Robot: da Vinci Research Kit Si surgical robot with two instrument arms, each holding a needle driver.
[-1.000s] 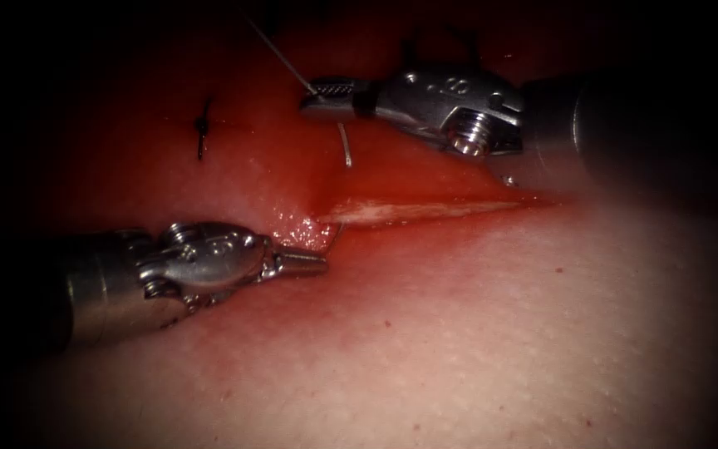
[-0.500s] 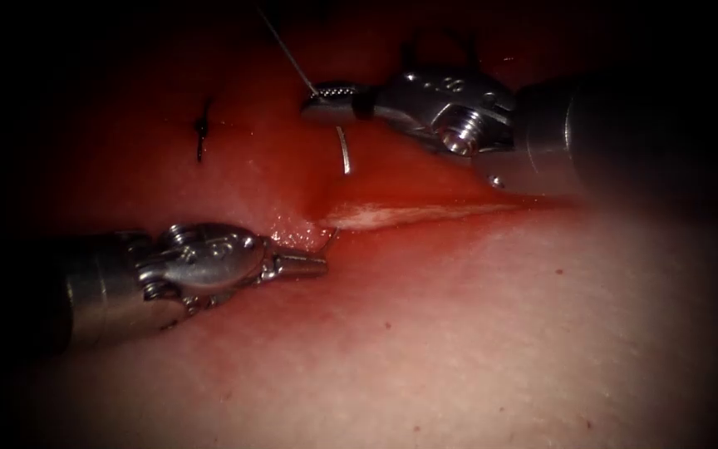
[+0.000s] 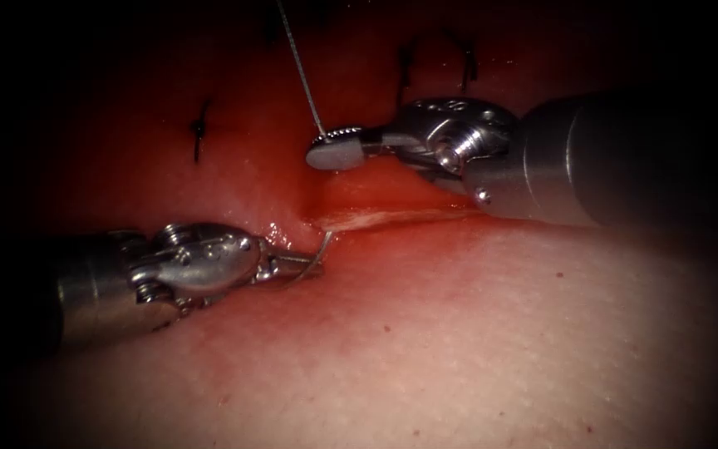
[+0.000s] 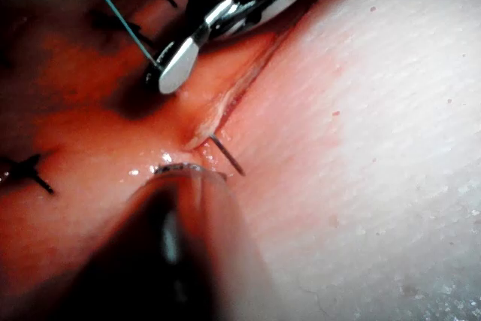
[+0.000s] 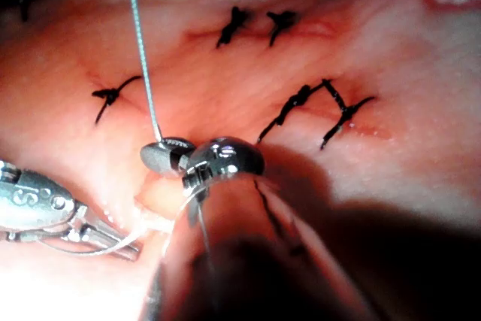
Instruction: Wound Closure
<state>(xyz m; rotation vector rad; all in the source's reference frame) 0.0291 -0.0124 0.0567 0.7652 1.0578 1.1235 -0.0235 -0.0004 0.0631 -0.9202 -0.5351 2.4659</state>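
We see the needle (image 3: pixel 319 254) rising out of the tissue (image 3: pixel 475 333) at the near lip of the cut (image 3: pixel 392 218), its curve arching back toward the left claw (image 3: pixel 297 268) — pressed together beside its emerged tip end. Beyond the cut, the right claw (image 3: pixel 334 151) pinches the thread (image 3: pixel 299 62), which runs up and away from it.

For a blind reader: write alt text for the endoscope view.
Right end effector holds the needle's tail end, where the thread joins. The needle passes through the tissue, its tip out at the cut's left end beside the left end effector.
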